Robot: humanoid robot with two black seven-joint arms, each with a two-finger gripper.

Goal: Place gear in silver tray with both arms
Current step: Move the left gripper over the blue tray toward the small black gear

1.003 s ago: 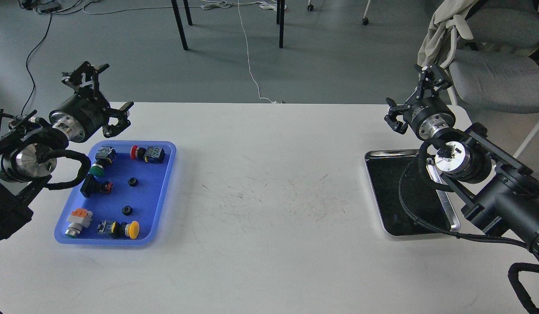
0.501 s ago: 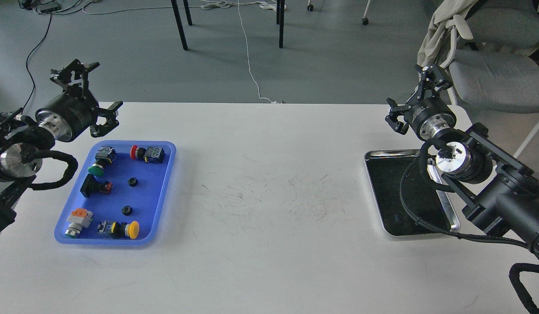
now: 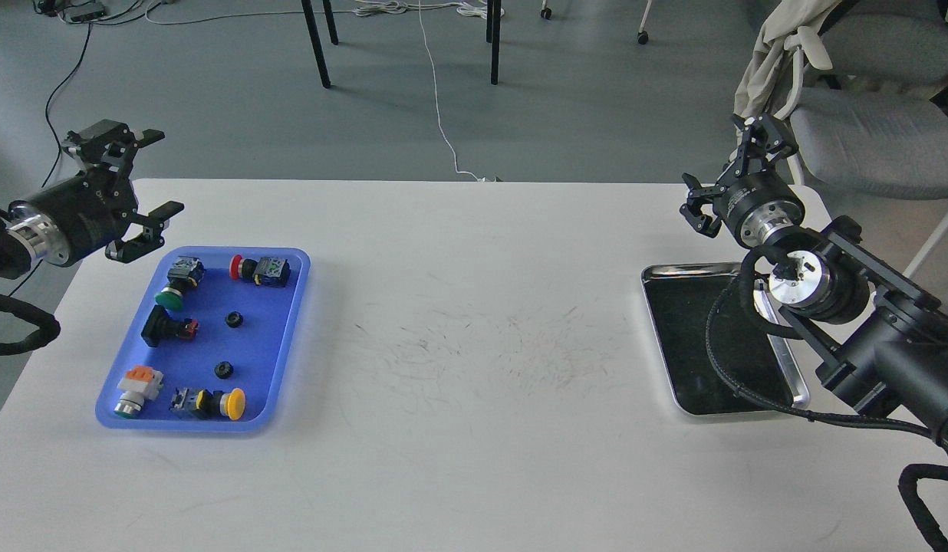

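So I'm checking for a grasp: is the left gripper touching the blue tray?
Apart. In the head view the open left gripper sits beyond the blue tray, with white table showing between them.

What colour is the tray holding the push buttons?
Blue, seen in the head view.

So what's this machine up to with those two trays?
Nothing is being held yet. The left end effector hangs open beside the blue plastic tray of push-button parts and small black gears. The right end effector is open too, beyond the shiny steel tray, which looks empty where visible.
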